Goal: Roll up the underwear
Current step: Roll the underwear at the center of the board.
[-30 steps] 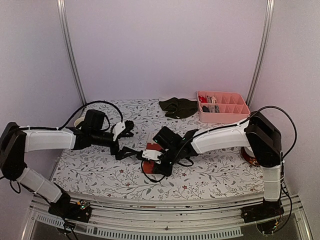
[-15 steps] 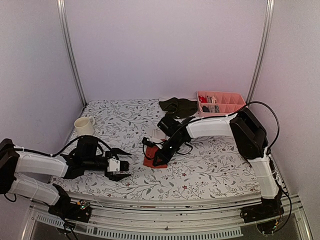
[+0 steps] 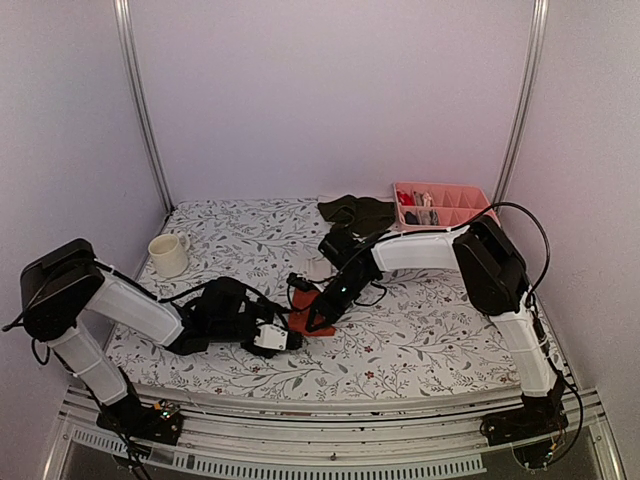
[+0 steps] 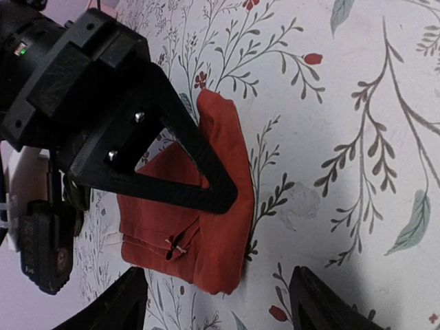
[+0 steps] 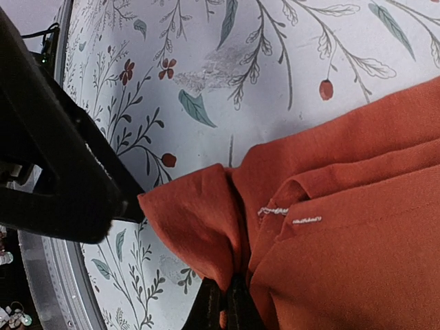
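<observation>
Rust-red cotton, folded flat into a layered oblong, is the piece in hand. This rust-red underwear [image 3: 303,303] lies on the flower-printed tablecloth [image 3: 430,340], well apart from the pink plastic divided tray [image 3: 481,226], to the tray's left and nearer the arm bases. A dark olive-black garment [image 3: 357,213] lies crumpled just left of the same tray. A cream mug [image 3: 168,255] stands far to the tray's left.

The right gripper [image 5: 225,302] is closed, its black fingertips pinching a raised fold midway along one end of the red cloth. In the right wrist view that fold stands up off the table, and stitched hems show on the layers beside it. The left gripper [image 4: 218,285] hangs low by the left corner of the same end of the oblong. Its fingers are spread wide to either side of the cloth's edge and hold nothing.

The folding looks done and the rolling seems barely begun, since only a first turn shows yet, raised along the whole end. The olive piece appears untouched.

The next move probably calls for the left fingers to come down and close on the free edge. The end could then be turned over on itself with the stacked layers kept aligned. The thin cloth may slip or splay if only the top layer is caught.
</observation>
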Tool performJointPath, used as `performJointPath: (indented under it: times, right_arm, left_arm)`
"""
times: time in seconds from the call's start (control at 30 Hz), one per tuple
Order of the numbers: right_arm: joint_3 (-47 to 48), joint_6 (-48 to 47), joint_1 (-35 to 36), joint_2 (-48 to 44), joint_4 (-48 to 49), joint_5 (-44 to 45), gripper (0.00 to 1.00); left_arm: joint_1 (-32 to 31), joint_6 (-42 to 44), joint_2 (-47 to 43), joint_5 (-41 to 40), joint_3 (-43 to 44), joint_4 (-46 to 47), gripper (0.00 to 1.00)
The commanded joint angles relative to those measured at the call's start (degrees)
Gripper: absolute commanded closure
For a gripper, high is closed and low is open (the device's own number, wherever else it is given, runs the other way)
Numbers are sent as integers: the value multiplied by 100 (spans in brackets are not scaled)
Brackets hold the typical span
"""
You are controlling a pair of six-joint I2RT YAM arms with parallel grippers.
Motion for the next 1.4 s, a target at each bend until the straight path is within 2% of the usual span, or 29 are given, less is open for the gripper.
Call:
performJointPath:
  times: [0.0, 0.17, 0.3, 0.5, 0.6, 0.73, 0.77, 0.9, 0.93, 1.0, 1.1, 1.17, 1.23, 1.37]
  right_arm:
    - [33, 18, -35, 281, -265, 251, 97]
    - [16, -25, -42, 279, -285, 303, 97]
    - [8, -43, -44, 298, -292, 321, 97]
    - [-11, -69, -49, 297, -310, 350, 97]
    - [-11, -87, -53, 280, -323, 403, 97]
    - [-11, -98, -50, 220, -358, 443, 97]
    - [-15, -102, -60, 203, -360, 452, 97]
    - [-62, -98, -59, 47, -368, 533, 96]
    - [-114, -91, -61, -92, -346, 585, 93]
    - [-324, -56, -59, -453, -220, 709, 81]
    - [-811, 68, -57, -1097, 112, 1025, 51]
    - [-1240, 175, -61, -1596, 461, 1229, 39]
    - [-1673, 294, -57, -2094, 729, 1376, 31]
    - [-2622, 449, -27, -3058, 1198, 1842, 23]
  left_arm:
    - [-224, 171, 387, -668, 193, 382, 29]
    - [-416, 394, 739, -1029, 302, 472, 33]
    - [-509, 582, 974, -1275, 333, 647, 44]
    - [-615, 762, 1164, -1404, 331, 638, 53]
    - [-644, 685, 1243, -1436, 438, 510, 67]
    - [-648, 373, 1252, -1307, 661, 21, 97]
    - [-651, 302, 1252, -1292, 720, -98, 100]
    - [-645, 27, 1229, -1175, 921, -600, 100]
    - [-644, -82, 1214, -1126, 978, -743, 100]
    - [-636, -286, 1148, -940, 1106, -1038, 100]
    - [-598, -595, 1050, -675, 1266, -1452, 100]
    - [-562, -795, 1001, -492, 1375, -1748, 100]
    - [-536, -915, 943, -381, 1454, -1984, 100]
    - [-405, -1231, 895, -71, 1788, -2760, 100]
